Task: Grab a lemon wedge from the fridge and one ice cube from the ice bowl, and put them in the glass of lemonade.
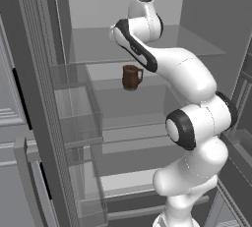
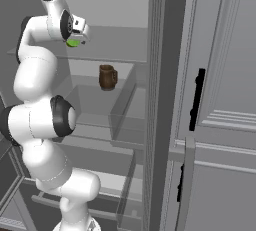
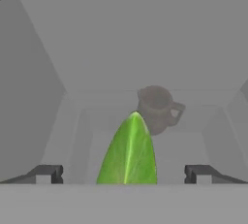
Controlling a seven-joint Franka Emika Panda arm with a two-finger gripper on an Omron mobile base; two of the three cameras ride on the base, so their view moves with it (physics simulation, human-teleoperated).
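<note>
Slippage is looking like the main risk: the gripper is standing fully open with the lemon wedge lying between its fingertips, nothing clamped yet. The wedge is sitting on the fridge's upper glass shelf, and closing off-centre on its tapered sides could be squirting it away or nudging it off the shelf edge. The brown mug is waiting on the shelf below. The wedge's near end is being cut off, so finger contact is hard to judge.
</note>
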